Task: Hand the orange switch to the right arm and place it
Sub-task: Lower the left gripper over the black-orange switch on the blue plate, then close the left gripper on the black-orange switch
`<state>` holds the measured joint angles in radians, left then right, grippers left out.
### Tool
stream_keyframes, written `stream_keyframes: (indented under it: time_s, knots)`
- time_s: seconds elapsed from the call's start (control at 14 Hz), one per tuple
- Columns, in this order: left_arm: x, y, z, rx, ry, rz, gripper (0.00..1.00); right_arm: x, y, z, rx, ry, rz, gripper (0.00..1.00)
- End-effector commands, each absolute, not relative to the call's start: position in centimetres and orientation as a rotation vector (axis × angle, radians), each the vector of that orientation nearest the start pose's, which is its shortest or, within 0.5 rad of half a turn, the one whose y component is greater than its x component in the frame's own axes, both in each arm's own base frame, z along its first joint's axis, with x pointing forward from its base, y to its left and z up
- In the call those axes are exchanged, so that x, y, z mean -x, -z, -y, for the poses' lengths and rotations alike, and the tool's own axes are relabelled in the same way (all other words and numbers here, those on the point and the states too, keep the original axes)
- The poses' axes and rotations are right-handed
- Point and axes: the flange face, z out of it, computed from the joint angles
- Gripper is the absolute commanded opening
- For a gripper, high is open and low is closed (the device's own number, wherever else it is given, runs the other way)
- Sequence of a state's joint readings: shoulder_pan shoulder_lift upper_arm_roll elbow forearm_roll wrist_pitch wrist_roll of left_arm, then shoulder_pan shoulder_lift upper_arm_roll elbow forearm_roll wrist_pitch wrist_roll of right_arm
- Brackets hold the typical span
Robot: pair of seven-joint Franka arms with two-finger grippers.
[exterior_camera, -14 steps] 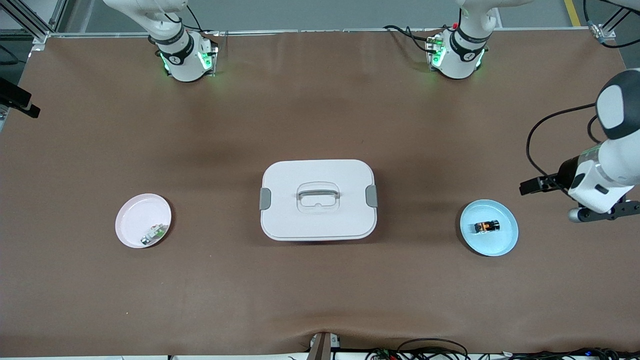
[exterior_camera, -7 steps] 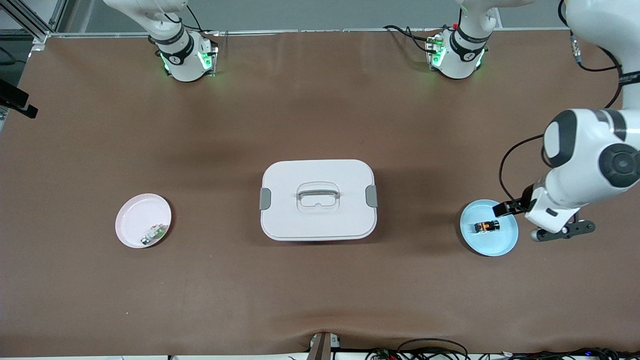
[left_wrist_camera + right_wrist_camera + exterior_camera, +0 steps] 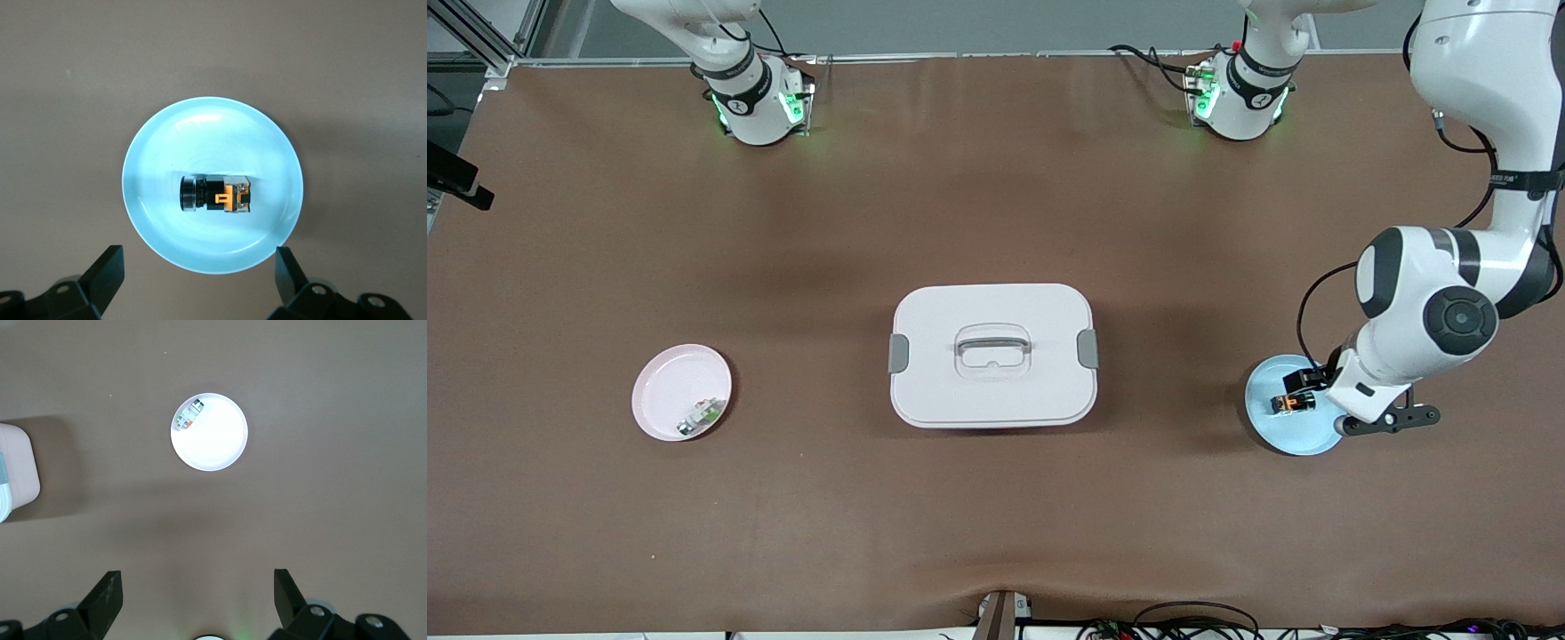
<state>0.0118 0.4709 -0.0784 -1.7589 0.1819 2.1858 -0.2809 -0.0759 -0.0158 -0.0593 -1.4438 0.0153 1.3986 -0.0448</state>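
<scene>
A: Where is the orange switch (image 3: pixel 215 193) found?
B: It is seen lying on its side in the blue plate (image 3: pixel 160 147), toward the left arm's end of the worktop (image 3: pixel 996 222).
A: And the hands?
B: The left hand (image 3: pixel 197 283) is held spread above that plate. The right hand (image 3: pixel 197 600) is held spread high over the pink plate (image 3: pixel 217 443), which carries a small green-white part (image 3: pixel 189 415).

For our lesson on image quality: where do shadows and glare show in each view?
Front view: soft shadows on the brown table beside the white box. Left wrist view: pale sheen on the blue plate around the orange switch. Right wrist view: the pink plate looks washed out white.
</scene>
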Motion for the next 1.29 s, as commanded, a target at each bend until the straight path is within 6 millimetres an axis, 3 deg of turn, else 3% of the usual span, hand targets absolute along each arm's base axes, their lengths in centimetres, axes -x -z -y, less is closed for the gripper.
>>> stream_keyframes:
  time_s: [0.0,0.43,0.71,1.21]
  knots:
    - [-65.4,-28.2,3.1,3.011,-0.006,0.142,1.0,-52.7,-68.0,7.3,3.119,-0.046,-0.164,1.0]
    - [-66.0,-24.7,3.1,3.034,0.047,0.132,1.0,-52.7,-68.0,7.3,3.119,-0.046,-0.164,1.0]
    - [-66.2,-23.6,2.2,3.04,0.061,0.144,1.0,-52.7,-68.0,7.3,3.119,-0.046,-0.164,1.0]
    - [-66.0,-21.5,2.4,3.05,0.046,0.134,1.0,-52.7,-68.0,7.3,3.117,-0.045,-0.163,1.0]
